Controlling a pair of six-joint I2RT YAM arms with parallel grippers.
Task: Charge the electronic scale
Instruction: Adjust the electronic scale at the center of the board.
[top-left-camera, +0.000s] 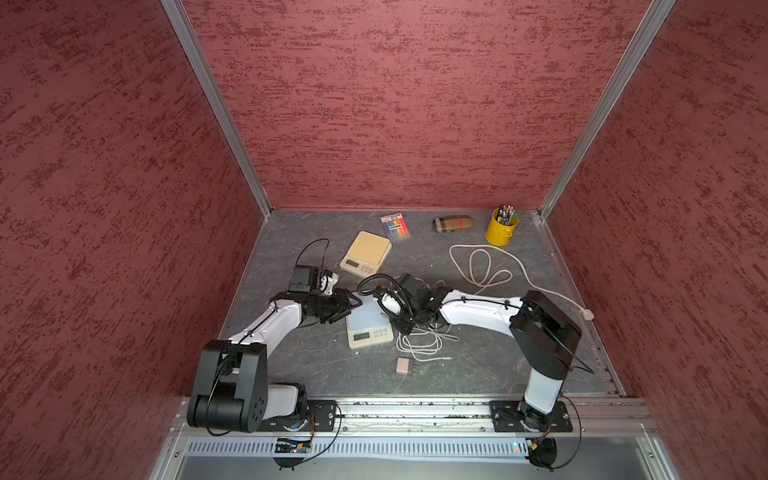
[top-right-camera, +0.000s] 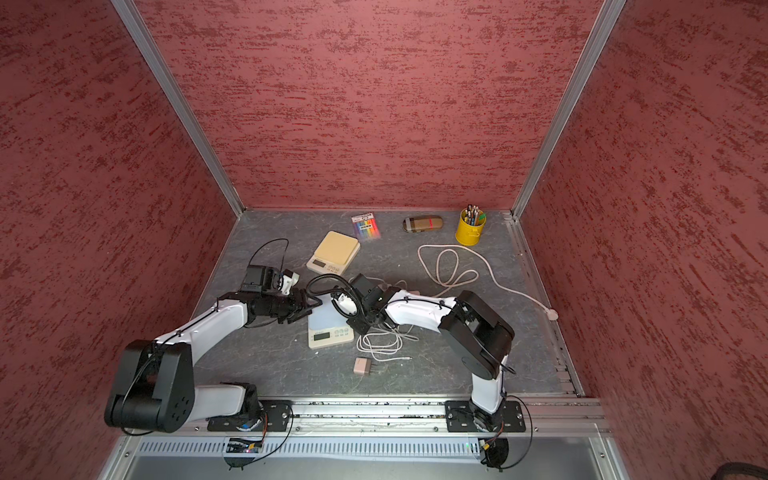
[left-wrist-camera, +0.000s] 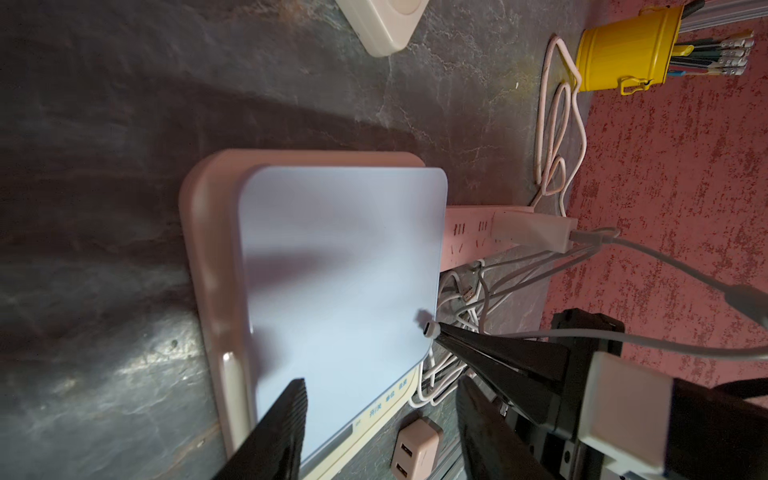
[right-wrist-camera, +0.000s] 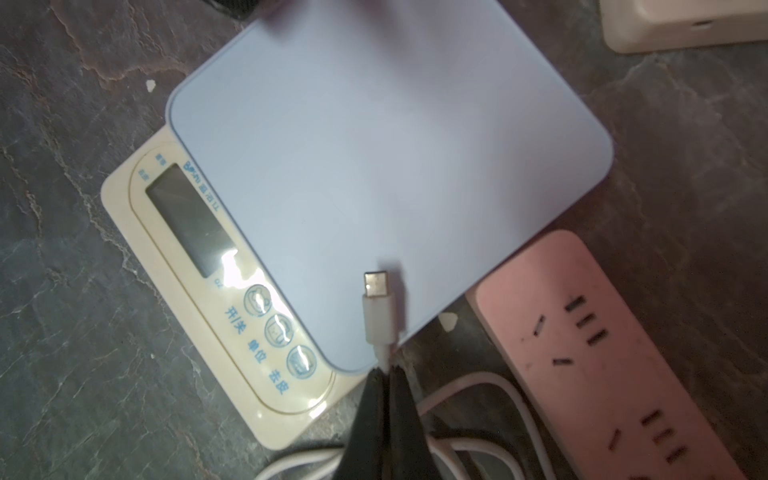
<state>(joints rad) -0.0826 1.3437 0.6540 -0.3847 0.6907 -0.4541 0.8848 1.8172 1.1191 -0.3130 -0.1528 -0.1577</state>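
The right tool (right-wrist-camera: 386, 371) is pinched together on a thin white charging cable (right-wrist-camera: 478, 386) just behind its USB-C plug (right-wrist-camera: 376, 291). The plug's bare metal tip hangs above a corner of the cream electronic scale with a pale blue square platform (right-wrist-camera: 374, 145), close to its 3 buttons. The left tool (left-wrist-camera: 382, 384) stands about half apart, with its 2 black fingers (left-wrist-camera: 286, 424) straddling the same scale. Whether they touch it I cannot tell.

The scale lies mid-tabletop with its display toward the robot. A pink power strip (right-wrist-camera: 602, 353) sits just beside it on the right arm's side.

The dark grey stone-patterned tabletop (top-left-camera: 311, 365) is enclosed by 3 red textured walls (top-left-camera: 395, 104). A loose pink 2-port charger block (top-left-camera: 403, 366) lies nearer the robot, beside coils of the white cable. Another cream scale with a tan platform (top-left-camera: 365, 251) sits farther back. A pack of coloured pens (top-left-camera: 397, 226), a brown spectacle case (top-left-camera: 452, 223) and a yellow metal bucket of pencils (top-left-camera: 501, 228) line the back wall. A pinkish cord (top-left-camera: 482, 266) loops nearby.

The left arm (top-left-camera: 270, 324) and right arm (top-left-camera: 478, 309) rise from the front rail with elbows bent. Their forearms reach inward, so the 2 tools meet over the blue platform.
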